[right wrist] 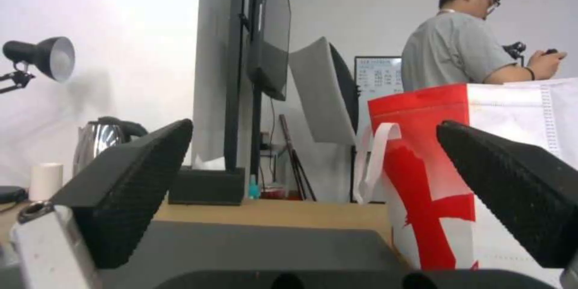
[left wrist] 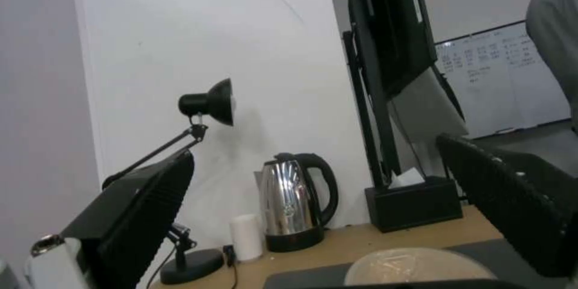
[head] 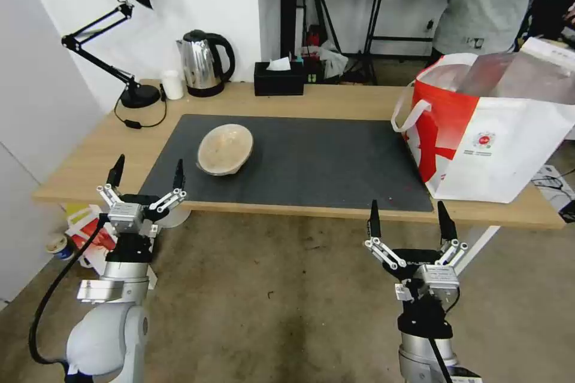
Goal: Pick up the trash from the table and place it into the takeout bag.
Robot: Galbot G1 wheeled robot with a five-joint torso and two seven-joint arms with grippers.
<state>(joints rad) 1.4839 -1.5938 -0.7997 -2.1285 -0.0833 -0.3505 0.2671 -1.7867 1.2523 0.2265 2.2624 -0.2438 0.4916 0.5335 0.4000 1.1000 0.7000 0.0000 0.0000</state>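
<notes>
bench (head: 335, 102): light wood, smooth | mat (head: 323, 161): dark grey, matt | kettle (head: 200, 63): shiny metal | takeout bag (head: 503, 149): foil-lined | beige bowl (head: 225, 149): dull

Silver-grey arms carry black cables, each gripper (head: 146, 175) (head: 410, 219) with silver linkages and black ribbed fingertips.

small round red logo on takeout bag (head: 483, 139), its lettering too small to read
</notes>
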